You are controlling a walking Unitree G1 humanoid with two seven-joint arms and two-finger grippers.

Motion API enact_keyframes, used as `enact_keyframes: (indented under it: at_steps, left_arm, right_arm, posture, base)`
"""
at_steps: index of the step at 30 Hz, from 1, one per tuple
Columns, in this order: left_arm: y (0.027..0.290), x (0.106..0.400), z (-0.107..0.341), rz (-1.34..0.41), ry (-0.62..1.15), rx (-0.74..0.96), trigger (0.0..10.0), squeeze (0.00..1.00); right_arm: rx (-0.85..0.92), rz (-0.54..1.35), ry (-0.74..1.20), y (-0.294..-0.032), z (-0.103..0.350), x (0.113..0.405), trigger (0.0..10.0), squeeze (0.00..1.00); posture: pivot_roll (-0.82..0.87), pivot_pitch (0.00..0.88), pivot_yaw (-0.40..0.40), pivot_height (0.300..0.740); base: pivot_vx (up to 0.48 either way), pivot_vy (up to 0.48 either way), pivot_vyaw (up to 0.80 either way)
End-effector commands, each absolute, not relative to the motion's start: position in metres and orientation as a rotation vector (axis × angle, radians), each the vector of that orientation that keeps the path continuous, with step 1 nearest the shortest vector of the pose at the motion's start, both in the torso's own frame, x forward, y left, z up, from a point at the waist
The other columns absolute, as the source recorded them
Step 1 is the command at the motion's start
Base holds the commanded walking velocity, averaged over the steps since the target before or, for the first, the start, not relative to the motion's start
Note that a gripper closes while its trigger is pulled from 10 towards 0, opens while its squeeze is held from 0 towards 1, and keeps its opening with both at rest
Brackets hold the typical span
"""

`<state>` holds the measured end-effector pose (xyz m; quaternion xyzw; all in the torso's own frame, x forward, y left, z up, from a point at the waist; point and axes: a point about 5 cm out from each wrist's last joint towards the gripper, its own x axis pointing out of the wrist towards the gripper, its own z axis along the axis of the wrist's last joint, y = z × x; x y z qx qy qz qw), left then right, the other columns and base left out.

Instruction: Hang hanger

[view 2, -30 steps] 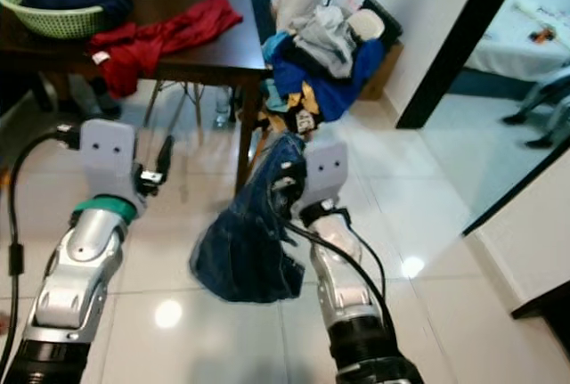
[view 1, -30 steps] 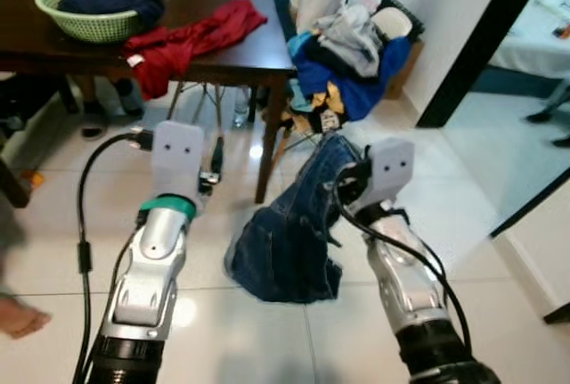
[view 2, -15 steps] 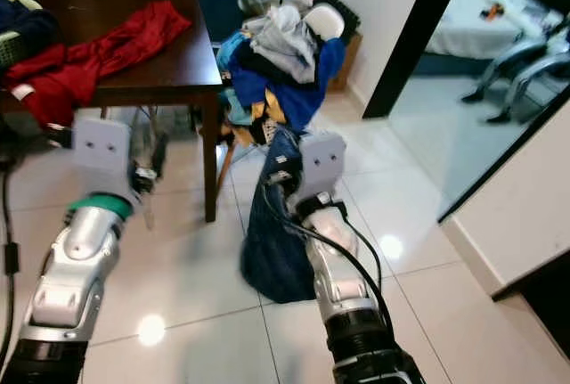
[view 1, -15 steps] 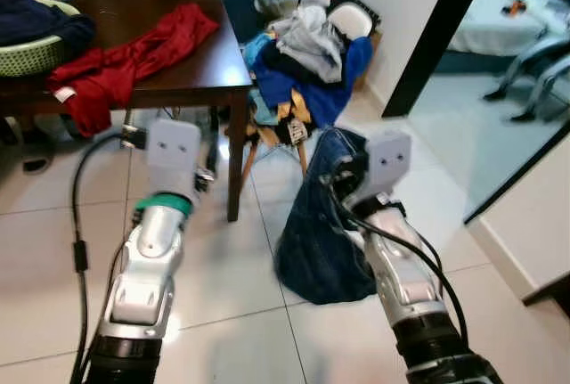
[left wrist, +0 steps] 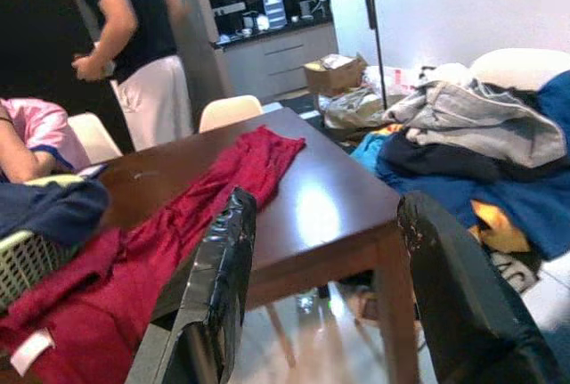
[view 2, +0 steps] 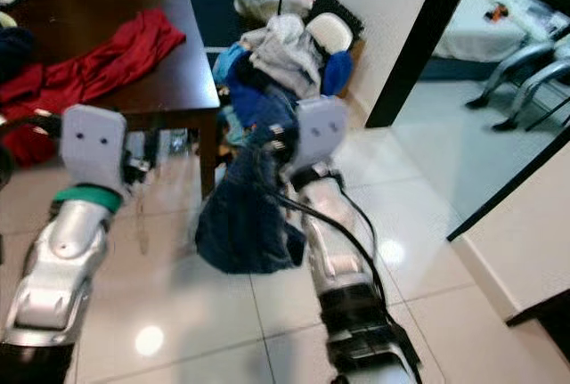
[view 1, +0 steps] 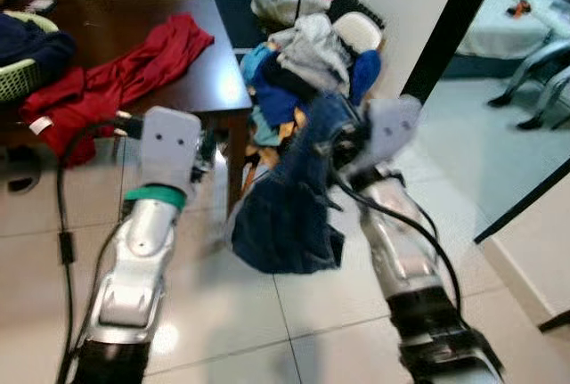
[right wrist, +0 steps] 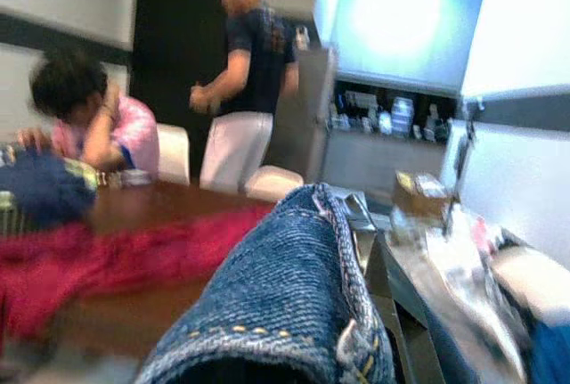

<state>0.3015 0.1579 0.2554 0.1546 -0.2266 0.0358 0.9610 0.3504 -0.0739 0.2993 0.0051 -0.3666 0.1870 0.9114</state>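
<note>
A dark blue denim garment (view 1: 289,206) is held up by the right gripper (view 1: 343,143), whose jaws are closed on the cloth's upper edge; the rest of the denim hangs down below and to the inner side of these jaws, above the tiled floor (view 1: 294,313). In the right wrist view a folded denim hem (right wrist: 294,304) lies right at the jaws. No hanger can be made out.

The left gripper (left wrist: 325,295) is raised beside it, its jaws parted and holding nothing, with both black fingers (left wrist: 209,286) seen apart. Just beyond these jaws stands the dark wooden surface (view 1: 209,72), on which a red garment (view 1: 125,72) is spread, with a green basket (view 1: 18,77) of dark clothes at its far end. Ahead of the right jaws a chair piled with clothes (view 1: 307,68) is seen against the wall. Two people are seen past the surface, one standing (left wrist: 134,36), one seated (right wrist: 89,117).
</note>
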Motion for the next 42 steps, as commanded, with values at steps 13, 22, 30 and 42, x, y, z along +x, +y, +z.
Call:
enact_keyframes:
  at_steps: [13,22,30,42]
  left_arm:
    - [0.146,0.252,0.242,0.069,-0.501,0.483,10.0,0.0]
    - [0.145,0.251,0.248,0.08,-0.505,0.482,10.0,0.0]
    - [0.141,0.252,0.25,0.076,-0.512,0.478,10.0,0.0]
    - [0.136,0.258,0.254,0.081,-0.529,0.469,10.0,0.0]
  right_arm:
    - [0.138,0.394,-0.993,-0.062,0.402,0.353,10.0,0.0]
    - [0.183,0.18,-1.016,-0.088,0.413,0.364,10.0,0.0]
    - [0.197,0.065,-1.128,-0.12,0.451,0.36,10.0,0.0]
    - [0.141,0.278,-1.159,-0.077,0.463,0.353,10.0,0.0]
  posture:
    - [0.14,0.129,-0.101,0.74]
    - [0.15,0.13,-0.105,0.74]
    - [0.15,0.117,-0.102,0.74]
    - [0.16,0.106,-0.11,0.74]
  base:
    - [0.461,0.0,0.0]
    - [0.461,0.0,0.0]
    - [0.461,0.0,0.0]
    - [0.461,0.0,0.0]
